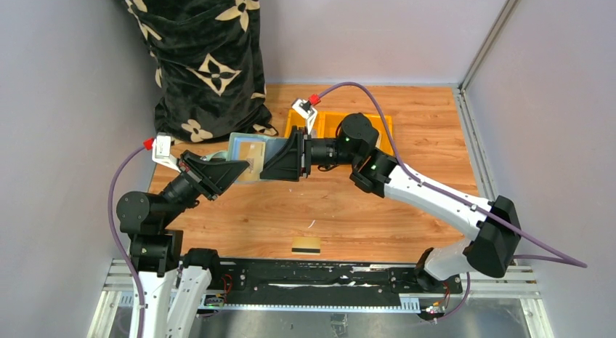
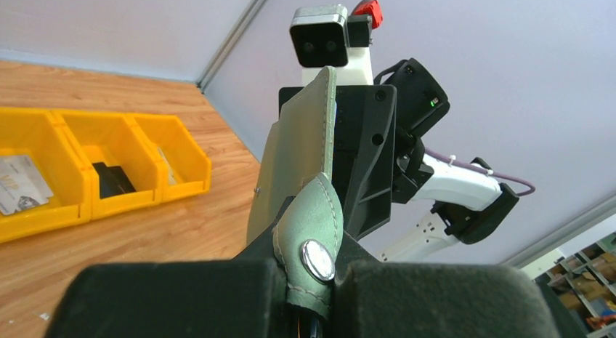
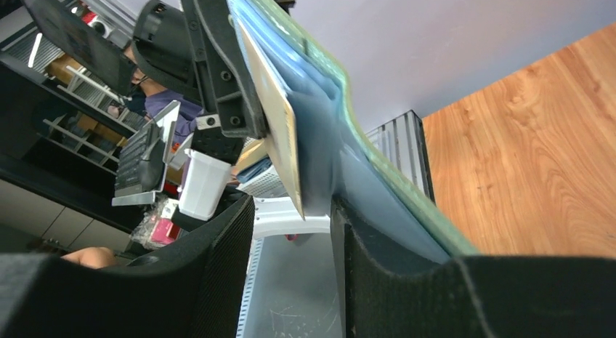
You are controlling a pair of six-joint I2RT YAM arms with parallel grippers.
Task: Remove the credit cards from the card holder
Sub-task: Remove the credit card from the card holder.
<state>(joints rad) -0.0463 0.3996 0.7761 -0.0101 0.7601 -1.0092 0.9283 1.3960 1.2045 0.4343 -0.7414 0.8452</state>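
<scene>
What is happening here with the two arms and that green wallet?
The left arm's fingers are shut on the snap tab of the sage-green card holder and hold it open, raised above the table. The right arm's fingers are open on either side of an orange-tan card that sticks out of a pocket, and have not yet closed on it. One yellow-gold card with a black stripe already lies on the table near the arm bases.
</scene>
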